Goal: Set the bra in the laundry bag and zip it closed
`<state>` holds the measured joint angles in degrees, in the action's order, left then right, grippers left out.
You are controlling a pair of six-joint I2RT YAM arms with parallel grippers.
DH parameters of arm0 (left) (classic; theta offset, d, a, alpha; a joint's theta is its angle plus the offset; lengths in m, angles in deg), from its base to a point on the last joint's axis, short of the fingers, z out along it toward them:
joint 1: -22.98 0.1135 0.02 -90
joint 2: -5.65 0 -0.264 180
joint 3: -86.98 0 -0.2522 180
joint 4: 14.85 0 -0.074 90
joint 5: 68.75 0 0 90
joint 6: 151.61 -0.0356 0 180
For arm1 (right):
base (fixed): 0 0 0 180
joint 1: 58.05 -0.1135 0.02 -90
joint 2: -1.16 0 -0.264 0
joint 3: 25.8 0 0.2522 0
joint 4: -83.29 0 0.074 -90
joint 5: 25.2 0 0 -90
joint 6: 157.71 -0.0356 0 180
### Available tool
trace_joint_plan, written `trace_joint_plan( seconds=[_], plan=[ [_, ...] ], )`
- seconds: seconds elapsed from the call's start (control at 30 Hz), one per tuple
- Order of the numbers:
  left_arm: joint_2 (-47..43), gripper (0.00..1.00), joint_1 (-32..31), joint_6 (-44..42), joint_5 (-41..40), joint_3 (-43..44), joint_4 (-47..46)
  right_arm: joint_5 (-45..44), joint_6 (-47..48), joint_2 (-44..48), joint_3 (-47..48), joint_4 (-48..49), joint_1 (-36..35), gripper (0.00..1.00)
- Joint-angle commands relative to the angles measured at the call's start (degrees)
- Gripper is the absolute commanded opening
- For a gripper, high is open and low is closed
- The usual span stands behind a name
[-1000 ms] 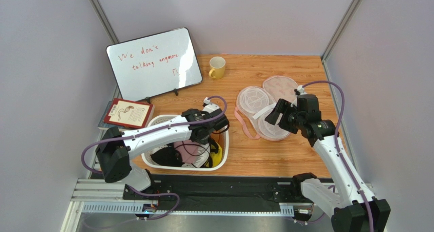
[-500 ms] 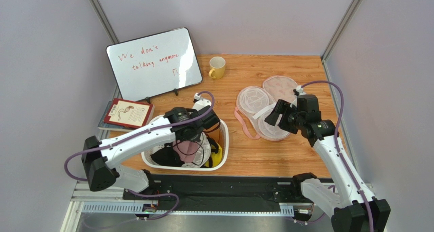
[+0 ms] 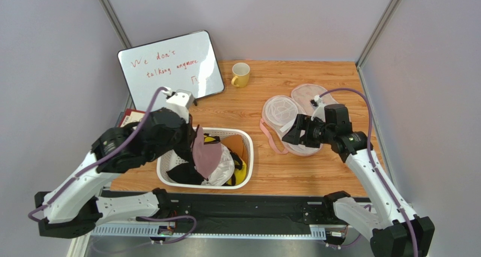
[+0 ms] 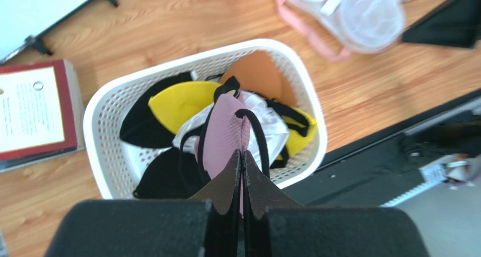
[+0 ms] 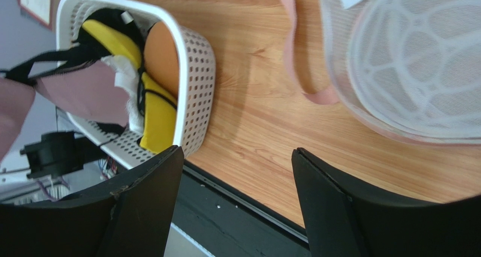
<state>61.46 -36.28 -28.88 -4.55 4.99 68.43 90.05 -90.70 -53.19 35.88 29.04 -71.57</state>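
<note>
Both arms were built of white tube links joined by bulky black housings. The left arm (image 3: 79, 184) and the right arm (image 3: 372, 181) each trailed a loose purple cable (image 3: 344, 90). Their black base blocks sat on a black and silver rail (image 3: 254, 212) at the near edge. The left gripper (image 4: 241, 154) had narrow, tapered black fingers, and the right gripper (image 5: 237, 151) had broad black ones.

You've got one white slotted plastic basket (image 3: 249, 155) and one pale pink padded bra with black straps (image 3: 204, 154). Inside the basket you can count one orange piece (image 4: 257, 74), one white cloth (image 4: 261, 103), two yellow patches (image 4: 175, 99) and two black patches (image 4: 164, 181); whether those are separate garments, you can't tell. There's one rounded cream fabric laundry bag (image 3: 309, 94), one yellow mug (image 3: 241, 74), one whiteboard (image 3: 169, 71) and one red book (image 4: 34, 113).
</note>
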Motion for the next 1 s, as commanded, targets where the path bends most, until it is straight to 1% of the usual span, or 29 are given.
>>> trace_joint_plan(
  seconds=[0.0,0.07,0.13,0.17,0.23,0.27,0.33,0.37,0.4,0.43,0.47,0.53,0.57,0.63,0.67,0.7,0.77,0.87,0.93,0.97],
  plan=[
    [-2.5,0.0,-0.1,-4.3,6.7,5.6,-1.8,6.5,2.3,-1.0,3.8,4.5,-6.8,0.77],
    [-3.3,0.0,-0.1,-5.2,8.5,7.9,-1.8,8.8,2.3,-2.2,4.4,6.4,-10.5,0.78],
    [-4.1,0.0,-0.1,-4.8,10.2,9.3,-2.3,11.4,3.0,-2.9,5.2,8.0,-13.1,0.81],
    [-4.5,0.0,-0.1,-4.5,11.1,9.4,-2.8,15.0,3.3,-3.6,5.6,9.7,-16.0,0.82],
    [-5.6,0.0,-0.1,-3.9,14.5,9.4,-5.0,17.8,3.0,-4.1,6.7,12.5,-18.5,0.82],
    [-6.1,0.0,-0.1,-3.6,15.8,9.4,-6.0,19.8,2.9,-4.8,7.4,13.3,-20.9,0.83],
    [-6.5,0.0,-0.1,-2.9,19.6,8.9,-8.7,21.9,3.3,-5.5,9.6,14.6,-23.3,0.83],
    [-6.5,0.0,-0.1,-2.7,20.8,8.7,-9.5,22.9,4.0,-6.3,10.7,14.7,-25.9,0.83],
    [-6.4,0.0,-0.1,-1.8,23.1,8.4,-10.4,22.6,4.6,-6.5,11.7,14.7,-27.2,0.83],
    [-5.9,0.0,-0.1,-1.0,23.4,8.1,-11.4,21.3,5.2,-6.9,13.2,13.7,-28.4,0.83],
    [-5.5,0.0,-0.1,0.1,23.3,8.1,-11.6,15.8,5.0,-7.1,15.7,13.2,-30.6,0.83],
    [-4.6,0.0,-0.1,4.5,21.3,7.4,-12.7,9.2,2.3,-7.7,18.4,12.3,-32.8,0.83],
    [-4.5,0.0,-0.1,5.7,20.9,6.7,-13.9,3.5,1.6,-7.6,20.4,12.2,-35.4,0.84],
    [-3.6,0.0,-0.1,7.9,19.8,5.5,-16.2,-2.6,1.0,-6.8,21.7,13.0,-39.0,0.84],
    [-3.0,0.0,-0.1,8.3,19.4,5.7,-16.5,-11.2,0.6,-6.5,22.8,13.2,-43.0,0.84],
    [-1.9,0.0,-0.1,9.1,18.6,6.0,-16.5,-14.6,0.1,-6.3,23.0,13.5,-44.8,0.84],
    [-1.0,0.0,-0.1,9.4,18.2,6.8,-17.0,-19.5,-0.4,-6.4,23.2,15.8,-49.3,0.84],
    [0.7,0.0,-0.1,9.9,17.1,7.6,-17.0,-24.4,-0.6,-6.5,22.7,19.3,-53.0,0.84],
    [1.3,0.0,-0.1,10.2,16.2,7.9,-16.9,-25.2,-0.5,-7.6,24.0,19.7,-54.3,0.84],
    [1.5,0.0,-0.1,10.6,15.7,7.9,-16.7,-27.8,-0.1,-8.1,24.6,19.5,-55.6,0.84]
  ],
)
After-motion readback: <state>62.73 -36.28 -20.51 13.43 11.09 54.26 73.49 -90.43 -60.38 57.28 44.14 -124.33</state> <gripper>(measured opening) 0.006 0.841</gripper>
